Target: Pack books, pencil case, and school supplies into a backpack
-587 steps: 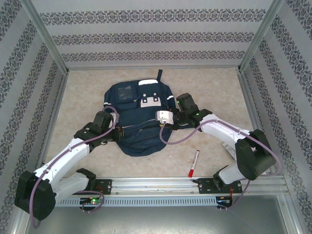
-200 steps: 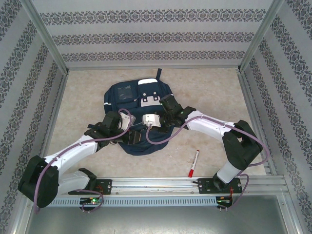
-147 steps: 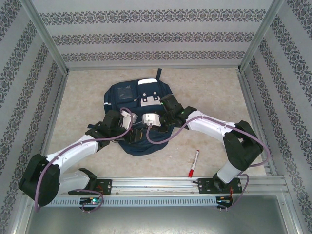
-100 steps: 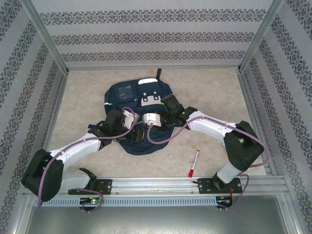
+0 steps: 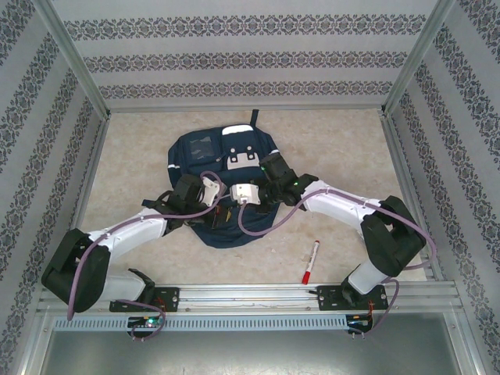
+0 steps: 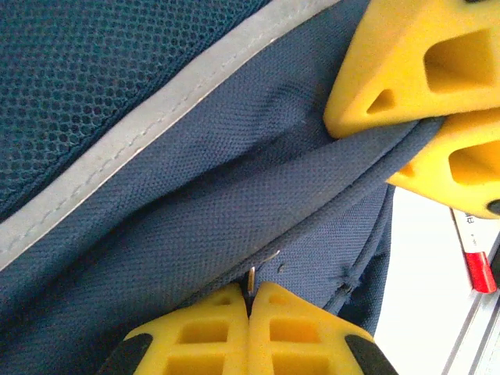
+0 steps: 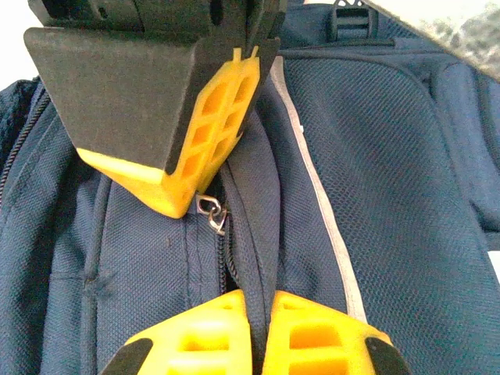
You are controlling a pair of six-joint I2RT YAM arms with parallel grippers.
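**Q:** Which step are you at, and what do your grippers hold?

**A:** You are opening the backpack (image 5: 205, 152), which lies flat at mid-table with its front pockets up. Left wrist view: your left gripper (image 6: 250, 308) has its pads pressed together, and the zipper pull (image 6: 251, 278) looks nipped at their seam. Right wrist view: your right gripper (image 7: 260, 316) is clenched on a ridge of the backpack's navy fabric beside the zip (image 7: 223, 262), bracing it. Nothing goes in until that zip runs, so I judge the packing barely begun.

**Q:** What does the next move call for?

**A:** Draw the pull along the zip line with the left while the right holds the cloth taut. Pull along the teeth, not upward, or the small tab may slip from the pads. The 2 grippers sit just beside each other, so lead the left away from the right.

**Q:** And room to move?

**A:** Top view: the marker pen (image 5: 311, 262) lies on the bare table (image 5: 351, 148) near the right arm's base, well apart from the backpack. Open table flanks the bag on both sides. The patterned walls (image 5: 234, 58) and the rail (image 5: 258, 291) at the near edge bound your reach. Mind the purple cable (image 5: 258, 227) looping over the bag.
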